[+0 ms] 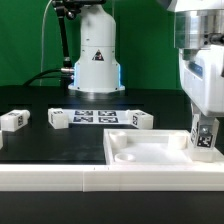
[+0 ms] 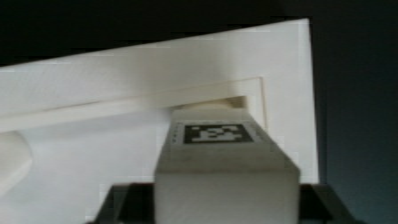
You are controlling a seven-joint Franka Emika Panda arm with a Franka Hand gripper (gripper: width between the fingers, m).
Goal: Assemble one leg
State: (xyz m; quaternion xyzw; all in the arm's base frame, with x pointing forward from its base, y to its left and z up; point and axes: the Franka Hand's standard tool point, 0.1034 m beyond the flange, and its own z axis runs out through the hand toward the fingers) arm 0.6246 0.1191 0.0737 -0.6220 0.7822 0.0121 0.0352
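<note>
My gripper (image 1: 203,122) is shut on a leg (image 1: 204,140), a small white post with a black-and-white tag, held upright over the near right corner of the large white panel (image 1: 140,152). In the wrist view the leg (image 2: 217,165) sits between my dark fingers (image 2: 128,203), its tagged end pointing at a recess (image 2: 222,101) in the panel's corner (image 2: 125,80). I cannot tell whether the leg's lower end touches the panel. Three more legs lie on the black table: one at the exterior view's left (image 1: 12,120), one (image 1: 58,119) and one (image 1: 140,119) beside the marker board.
The marker board (image 1: 95,117) lies flat at the middle back. The robot's white base (image 1: 95,60) stands behind it before a green backdrop. A white ledge (image 1: 60,178) runs along the table's front edge.
</note>
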